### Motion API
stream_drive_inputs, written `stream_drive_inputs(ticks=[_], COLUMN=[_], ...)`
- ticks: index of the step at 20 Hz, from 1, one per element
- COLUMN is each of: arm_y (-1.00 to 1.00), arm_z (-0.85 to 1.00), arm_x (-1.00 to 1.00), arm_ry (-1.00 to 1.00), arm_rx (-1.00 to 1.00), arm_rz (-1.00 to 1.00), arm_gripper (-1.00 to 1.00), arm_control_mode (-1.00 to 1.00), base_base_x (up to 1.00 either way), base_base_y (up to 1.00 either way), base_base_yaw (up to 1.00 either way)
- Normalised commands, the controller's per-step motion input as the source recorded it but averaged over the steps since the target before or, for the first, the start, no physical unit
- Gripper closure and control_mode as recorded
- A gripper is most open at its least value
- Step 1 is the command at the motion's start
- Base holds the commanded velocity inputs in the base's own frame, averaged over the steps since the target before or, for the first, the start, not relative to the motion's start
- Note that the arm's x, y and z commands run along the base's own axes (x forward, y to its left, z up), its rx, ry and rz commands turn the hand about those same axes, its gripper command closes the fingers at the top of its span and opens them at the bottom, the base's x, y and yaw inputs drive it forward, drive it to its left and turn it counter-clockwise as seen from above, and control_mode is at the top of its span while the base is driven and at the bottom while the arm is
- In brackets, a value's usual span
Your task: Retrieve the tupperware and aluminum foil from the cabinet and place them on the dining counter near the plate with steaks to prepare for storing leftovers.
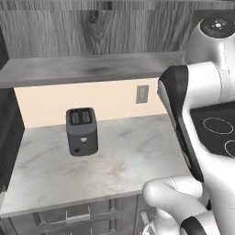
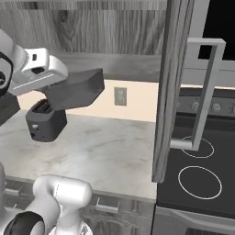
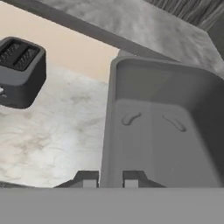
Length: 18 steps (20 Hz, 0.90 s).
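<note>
Grey plastic sits in my claw point(image 3: 110, 178): the tupperware point(image 3: 162, 127) is pinched by its near rim, one finger tip point(image 3: 89, 179) outside the wall and the other inside, jaws drawn in tight on that thin edge. From the hand camera I look straight into the tub — open, with two faint curved marks on its floor.

From the right base camera, the tupperware point(image 2: 75, 94) hangs in the air off the end of my hand, clear of every surface. It is tilted, its far end higher than the end I hold. It sits in front of the cabinet point(image 2: 92, 27), about level with the shelf point(image 1: 92, 69) edge and above the white marbled worktop point(image 1: 114, 160).

Shelf condition: grey plank, wood-grain back panel behind it, one open cabinet door point(image 2: 172, 87) standing edge-on to the right in the right base view.

Worktop: a black two-slot toaster point(image 1: 81, 131) stands upright on it, near the cream wall. In the right base view the tub overlaps the top of the toaster point(image 2: 46, 121); touching cannot be ruled on from that angle, though the hand camera shows the toaster point(image 3: 19, 72) well off to the left of the tub. A wall outlet point(image 1: 142, 94) is on the cream wall. A black cooktop point(image 2: 202, 170) with white ring marks adjoins the worktop on the right.
</note>
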Motion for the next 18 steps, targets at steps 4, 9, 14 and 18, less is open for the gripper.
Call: stream_drive_inputs(ticks=[4, 9, 14, 18], arm_y=[0.23, 0.0, 0.0, 0.0], arm_z=[0.0, 0.0, 0.0, 0.0], arm_x=[-0.63, 0.0, 0.0, 0.0], arm_ry=[0.07, 0.0, 0.0, 0.0], arm_rx=[-0.06, 0.0, 0.0, 0.0], arm_rz=[0.0, 0.0, 0.0, 0.0], arm_gripper=[1.0, 1.0, 1.0, 1.0], arm_control_mode=[1.0, 1.0, 1.0, 1.0], base_base_x=[-0.23, -1.0, -1.0, -1.0], base_base_y=[0.05, 0.08, 0.0, -0.03], base_base_yaw=[0.0, 0.08, 0.17, 0.35])
